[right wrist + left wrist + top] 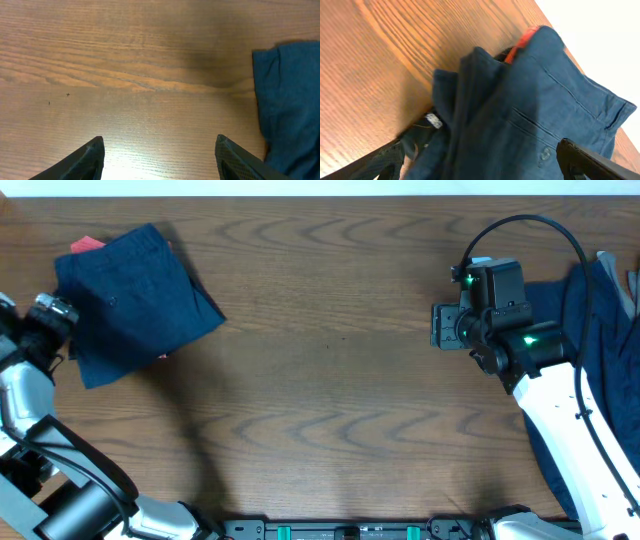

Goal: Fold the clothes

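The folded navy shorts [135, 300] sit at ten o'clock on the worktop [320, 410]. I think they are parked there because they look done. The left gripper [60, 315] is at their nine o'clock edge, open wide above the cloth (something red [88, 244] peeks out underneath). The right gripper [160, 140] hangs wide and empty. I guess the navy garment [605, 330] at three o'clock is next.
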